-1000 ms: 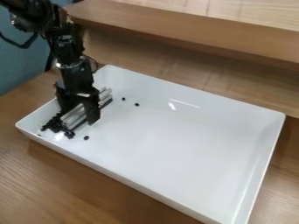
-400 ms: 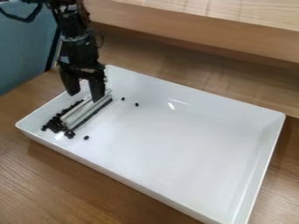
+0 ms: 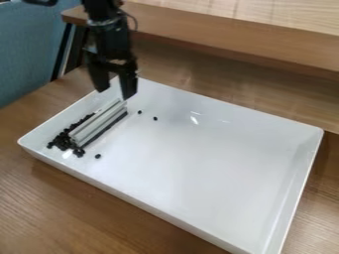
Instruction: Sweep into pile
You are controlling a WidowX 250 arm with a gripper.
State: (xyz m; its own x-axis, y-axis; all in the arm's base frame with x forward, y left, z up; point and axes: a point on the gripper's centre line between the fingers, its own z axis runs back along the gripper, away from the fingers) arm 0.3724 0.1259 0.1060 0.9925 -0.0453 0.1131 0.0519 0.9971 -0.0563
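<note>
Above the far left corner of the white tray (image 3: pixel 198 178), we find the gripper (image 3: pixel 115 94), jaws apart and empty. Below it, nearer us, lies the grey sweeping bar (image 3: pixel 99 122), long axis slanting toward the lower left, dark beads (image 3: pixel 64 142) banked along its left side. Wooden table (image 3: pixel 46 203) beneath; blue panel (image 3: pixel 27 59) behind.

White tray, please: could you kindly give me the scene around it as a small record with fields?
Tray: white, on a wooden table
Bar: pale, ridged, lying inside
Pile: small black pieces, left of the bar in the view
Strays: three pieces, right of the bar
Pincer: open, by the bar's far end
</note>
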